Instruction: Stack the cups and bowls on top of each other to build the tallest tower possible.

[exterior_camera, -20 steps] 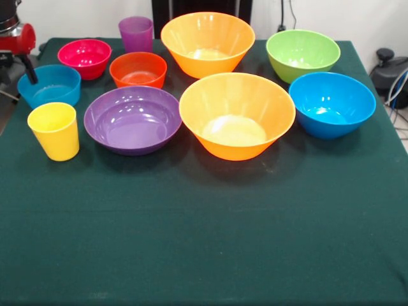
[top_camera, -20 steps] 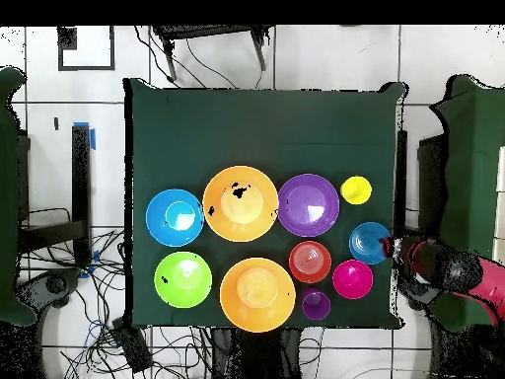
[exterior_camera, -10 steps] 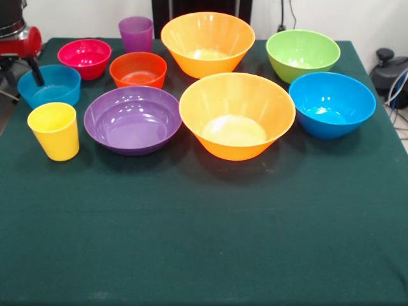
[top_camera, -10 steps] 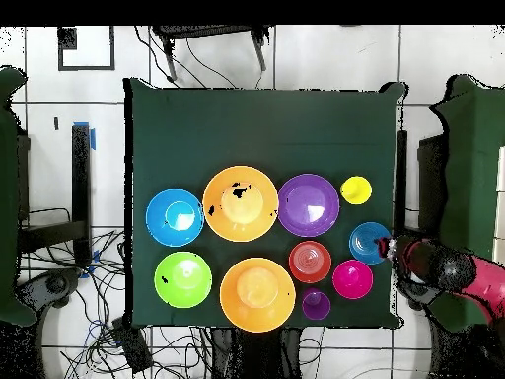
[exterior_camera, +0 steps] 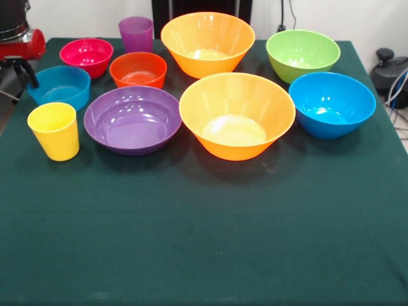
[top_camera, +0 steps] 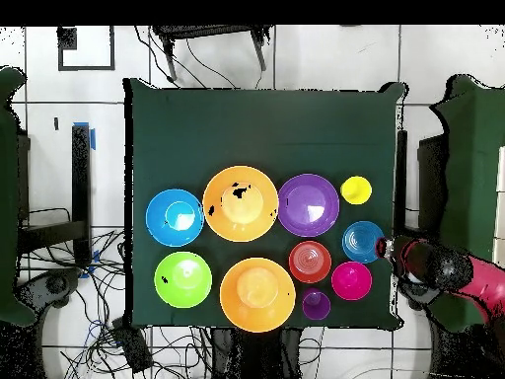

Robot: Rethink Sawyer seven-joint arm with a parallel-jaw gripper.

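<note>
Just off the left edge of the green table (exterior_camera: 210, 236), the gripper (exterior_camera: 24, 69) hangs beside the teal bowl (exterior_camera: 62, 86), clenched on the bowl's rim. No tower is built: every piece sits singly on the cloth. Two large orange bowls (exterior_camera: 237, 115) stand mid-table, one behind the other. A shallow purple bowl (exterior_camera: 132, 119) lies left of the nearer one, with the yellow cup (exterior_camera: 54, 131) further left. Behind sit the orange-red bowl (exterior_camera: 138, 69), pink-red bowl (exterior_camera: 86, 57) and purple cup (exterior_camera: 136, 34). Green bowl (exterior_camera: 302, 55) and blue bowl (exterior_camera: 331, 104) stand at the right.
</note>
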